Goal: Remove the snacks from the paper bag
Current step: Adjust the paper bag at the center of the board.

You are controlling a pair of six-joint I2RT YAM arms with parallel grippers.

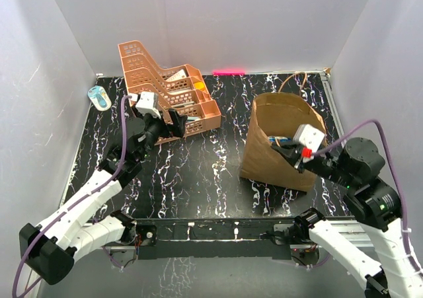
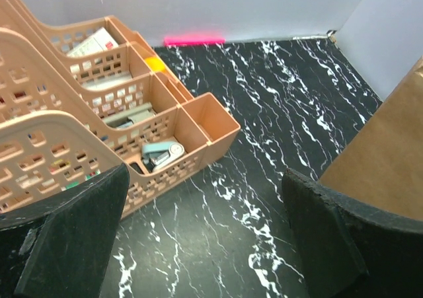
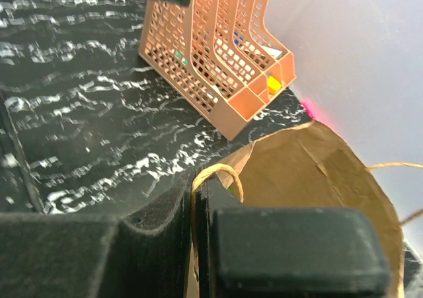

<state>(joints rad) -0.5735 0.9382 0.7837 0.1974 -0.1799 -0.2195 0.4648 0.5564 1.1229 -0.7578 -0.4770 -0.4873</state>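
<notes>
- Between the right gripper's (image 3: 198,219) dark pads (image 3: 297,252) sits the twine handle of the paper bag (image 1: 271,159). A loop of its twine handle (image 3: 221,172) curls up just past the fingertips. The jaws look pressed nearly together on that handle, so I judge this hand to be clamped on the bag, probably to keep the mouth open and the bag upright.
- Beyond and below those fingertips, inside the bag, the snacks (image 1: 278,140) are almost wholly hidden. The overhead view gives only a small glimpse of coloured packet, and none lies outside the bag.
- Ahead of the left gripper (image 2: 208,245) is bare marbled table (image 2: 264,100). The orange tray rack (image 2: 99,113) is off to its left and the bag's brown wall off to its right. Its jaws are spread wide with nothing between them, which suits the free hand that would reach in.
- With one hand holding the handle, the bag is less likely to tip or slide when a packet is pulled out. The thin paper could tear if tugged hard.
</notes>
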